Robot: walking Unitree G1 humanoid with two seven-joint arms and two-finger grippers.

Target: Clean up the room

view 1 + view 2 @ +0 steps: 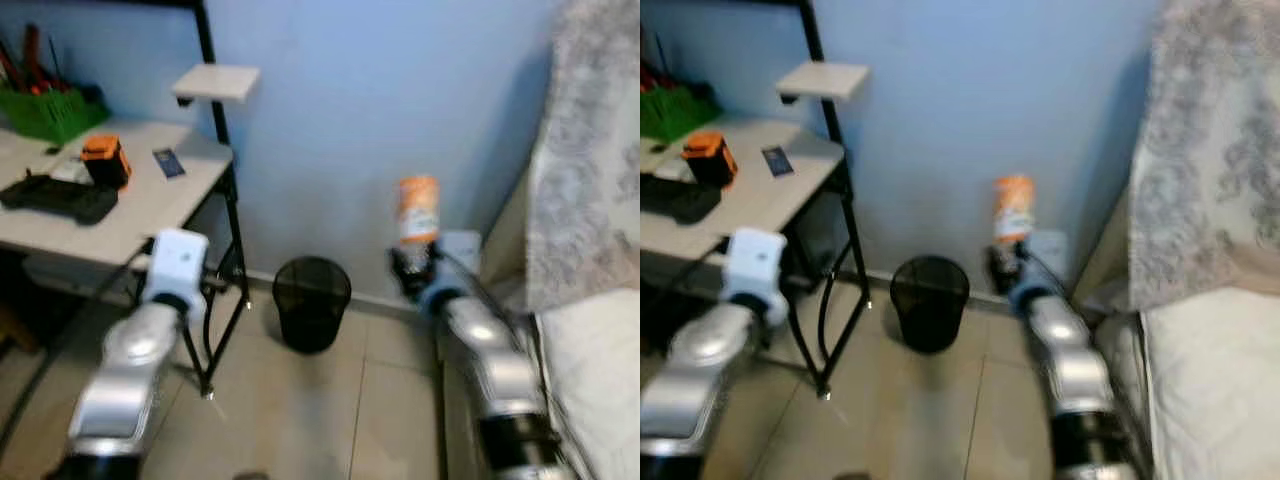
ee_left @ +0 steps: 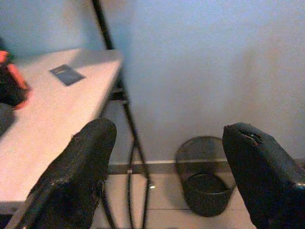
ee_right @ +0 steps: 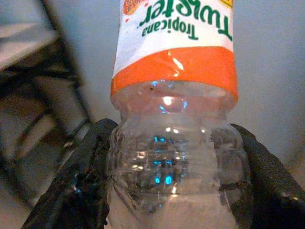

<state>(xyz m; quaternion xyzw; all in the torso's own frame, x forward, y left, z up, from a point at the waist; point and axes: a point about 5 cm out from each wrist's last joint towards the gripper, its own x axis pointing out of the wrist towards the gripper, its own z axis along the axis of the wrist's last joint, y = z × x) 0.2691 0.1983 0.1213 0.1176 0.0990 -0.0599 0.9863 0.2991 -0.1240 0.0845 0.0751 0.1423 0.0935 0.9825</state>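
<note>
One bottle: an empty clear plastic bottle [image 3: 174, 143] with an orange and white label, held upside down, clamped at its upper body between the two black fingers [image 3: 78, 186] of the right gripper [image 1: 413, 268].
Right gripper: held out ahead of the robot, up off the floor in front of the blue wall [image 1: 400, 100]; in the eye views the bottle appears a little to the right of the bin.
One bin: a black mesh wastebasket [image 1: 311, 302] on the tiled floor [image 1: 300, 420], close against the wall's foot, between the desk's leg and the bed.
Left gripper: its two fingers [image 2: 71, 181] spread wide with nothing between them [image 2: 162, 171], raised near the desk's front corner.
One desk: a pale top [image 1: 140, 205] on a black frame, at the robot's left; on it one orange and black object [image 1: 105, 160], one small dark card [image 1: 168, 163], one black controller-like thing [image 1: 58, 198] and one green basket [image 1: 50, 112].
One shelf: a small white shelf [image 1: 215, 82] on the frame's upright.
Right edge: a bed [image 1: 1220, 370] with a patterned cover [image 1: 1210, 150].
Open room: bare tiles between desk and bed.
</note>
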